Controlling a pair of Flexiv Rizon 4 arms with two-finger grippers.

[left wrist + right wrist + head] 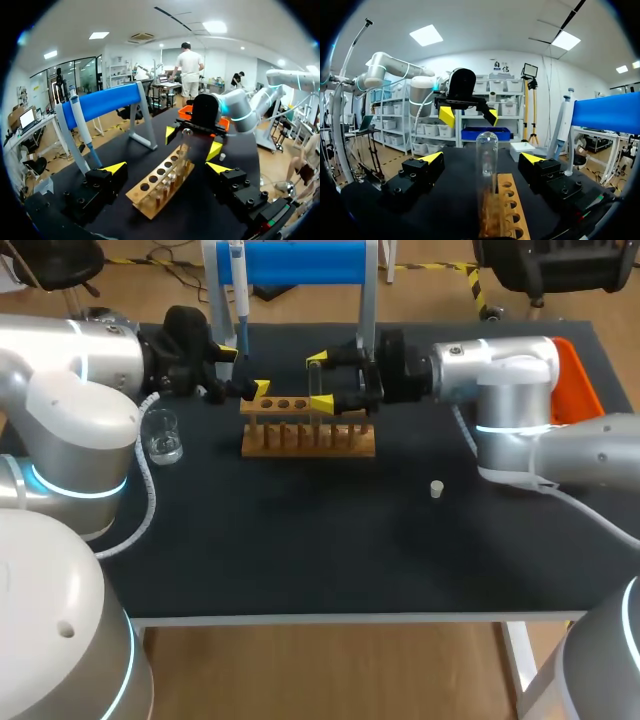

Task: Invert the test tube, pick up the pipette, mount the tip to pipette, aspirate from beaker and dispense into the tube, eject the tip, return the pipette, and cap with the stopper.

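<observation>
**Test tube** (486,165): clear glass, standing upright near the middle of the rack. Its long axis is running vertically and its rounded closed end is pointing up. Its lower end is sitting down in the rack, where the mouth is not showing.

**Rack** (308,435): wooden, with a single row of holes. It is lying lengthwise, left to right, in the middle of the dark surface (300,550).

**Right pincer** (320,381): released, with its yellow-tipped fingers spread wide. It is reaching in level from the right and flanking the tube on both sides, with a clear gap between each finger and the glass.

**Left pincer** (245,371): released, fingers wide apart. It is hanging at the rack's left end and facing the right pincer along the row of holes. Nothing is sitting in its grip.

**Pipette** (238,290): hanging on the blue stand (305,262) at the far edge of the surface. Its long axis is running nearly vertical, with the narrow end pointing down, just behind the left pincer.

**Beaker** (162,435): small and clear, standing upright with its mouth up. It is sitting left of the rack and apart from it.

**Stopper** (437,489): small and pale, resting alone on the surface to the right of the rack and nearer the front edge, well apart from the tube.

**Orange box** (575,380): sitting at the far right corner, partly hidden behind the right arm.
</observation>
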